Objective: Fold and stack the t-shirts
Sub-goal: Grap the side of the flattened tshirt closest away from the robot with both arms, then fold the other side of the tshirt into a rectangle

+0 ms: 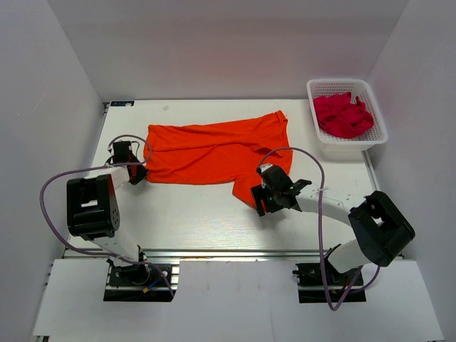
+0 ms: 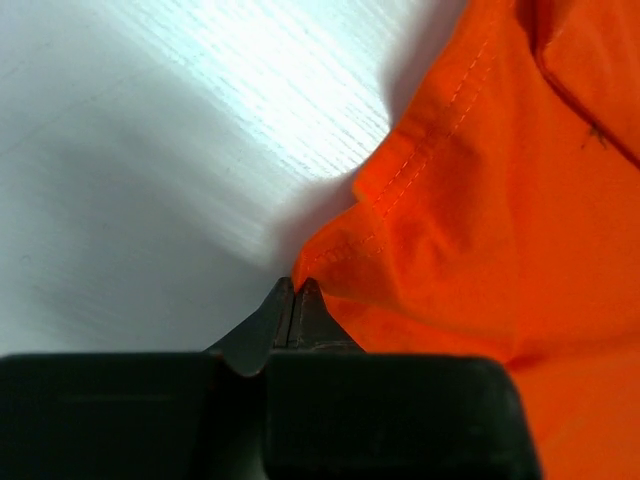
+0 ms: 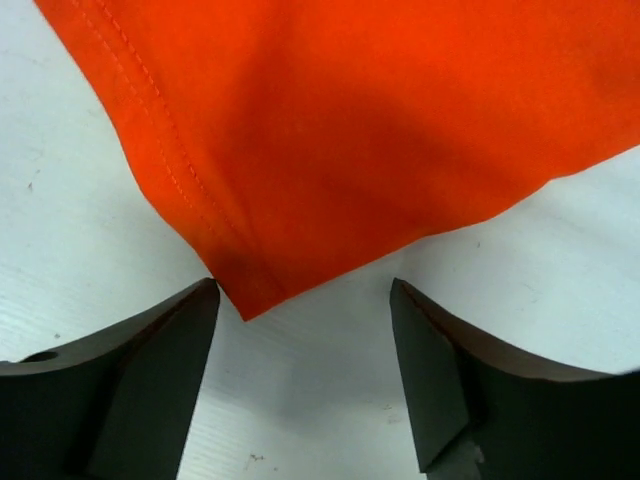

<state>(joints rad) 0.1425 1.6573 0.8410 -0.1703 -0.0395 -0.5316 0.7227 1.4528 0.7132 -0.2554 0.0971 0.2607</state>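
Orange t-shirt (image 1: 214, 151) lies spread on the table (image 1: 192, 214), its near left corner pinched by the left end effector (image 2: 297, 290), its near right corner inside the wide-open right end effector (image 3: 305, 300), which likely must close before folding.

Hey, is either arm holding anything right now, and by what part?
The left gripper is shut on the orange t-shirt, pinching its stitched edge at the left end. The right gripper is open around another corner, holding nothing.

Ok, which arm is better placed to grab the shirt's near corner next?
Right. The right claw is open around that corner; the left claw is shut on the shirt at its left edge, away from it.
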